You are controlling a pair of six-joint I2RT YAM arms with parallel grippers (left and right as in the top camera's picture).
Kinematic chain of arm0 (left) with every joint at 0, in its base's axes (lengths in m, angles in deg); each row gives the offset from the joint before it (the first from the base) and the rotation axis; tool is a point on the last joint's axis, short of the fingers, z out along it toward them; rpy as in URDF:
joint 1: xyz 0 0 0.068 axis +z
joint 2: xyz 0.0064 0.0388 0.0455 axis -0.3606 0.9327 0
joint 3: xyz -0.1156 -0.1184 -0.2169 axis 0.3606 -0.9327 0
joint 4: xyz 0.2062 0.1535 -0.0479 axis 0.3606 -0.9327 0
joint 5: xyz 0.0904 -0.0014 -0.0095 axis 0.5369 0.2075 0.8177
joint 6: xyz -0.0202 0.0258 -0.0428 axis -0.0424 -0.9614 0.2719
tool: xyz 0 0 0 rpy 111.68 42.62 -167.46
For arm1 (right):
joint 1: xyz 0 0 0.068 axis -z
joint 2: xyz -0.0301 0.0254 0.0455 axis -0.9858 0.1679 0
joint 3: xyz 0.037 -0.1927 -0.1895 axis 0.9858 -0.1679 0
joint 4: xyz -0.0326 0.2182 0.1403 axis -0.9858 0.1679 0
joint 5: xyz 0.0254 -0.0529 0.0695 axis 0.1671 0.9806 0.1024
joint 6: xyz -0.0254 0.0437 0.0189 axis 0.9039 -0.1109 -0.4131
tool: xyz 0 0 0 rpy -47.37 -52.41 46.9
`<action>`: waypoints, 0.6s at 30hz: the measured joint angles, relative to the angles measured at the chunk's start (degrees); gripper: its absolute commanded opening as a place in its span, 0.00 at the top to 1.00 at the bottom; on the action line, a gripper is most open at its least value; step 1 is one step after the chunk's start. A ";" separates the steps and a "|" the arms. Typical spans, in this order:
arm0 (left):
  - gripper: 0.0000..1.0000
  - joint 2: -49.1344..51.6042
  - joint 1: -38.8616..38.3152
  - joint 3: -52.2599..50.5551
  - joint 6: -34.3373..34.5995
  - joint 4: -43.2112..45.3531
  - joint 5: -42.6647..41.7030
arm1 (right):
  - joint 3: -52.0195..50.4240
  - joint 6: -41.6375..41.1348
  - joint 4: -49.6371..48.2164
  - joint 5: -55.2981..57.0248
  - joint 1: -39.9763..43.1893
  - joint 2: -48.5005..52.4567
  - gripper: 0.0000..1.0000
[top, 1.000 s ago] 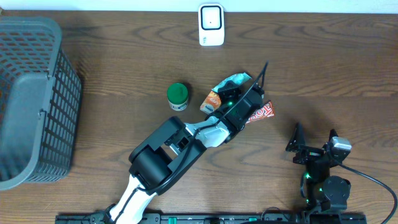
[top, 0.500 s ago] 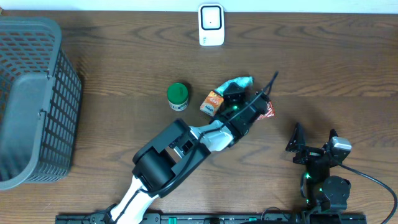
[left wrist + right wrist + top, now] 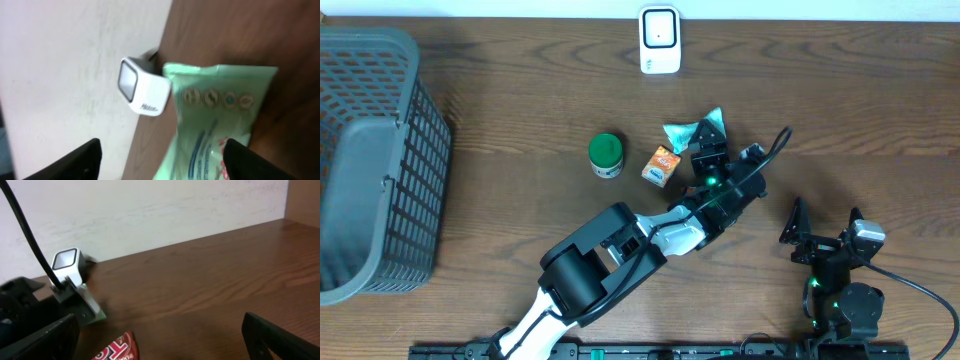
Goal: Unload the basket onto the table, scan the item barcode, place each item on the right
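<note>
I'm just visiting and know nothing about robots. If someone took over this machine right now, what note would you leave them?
Left gripper: open, holding nothing, at the green packet, facing the scanner.
Right gripper: open, empty, off to the side.
Items: the green packet, an orange box and a green-lidded jar lie in front of the scanner; a red packet shows in the right wrist view.
Done: no item is at the scanner; no scan can be confirmed.
Left: pick up an item and show its barcode to the scanner.

Soft, even light overhead; the left wrist view is blurred, its pale wall (image 3: 60,60) washed out.
</note>
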 measured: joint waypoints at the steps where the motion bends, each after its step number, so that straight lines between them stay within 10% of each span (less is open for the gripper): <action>1: 0.20 0.00 0.07 0.00 0.02 0.20 0.44 | 0.00 0.00 0.00 0.02 0.00 0.00 0.01; 18: 0.03 -16.74 5.86 -0.02 11.08 -3.52 6.64 | 0.00 0.00 0.00 0.02 0.00 0.00 0.01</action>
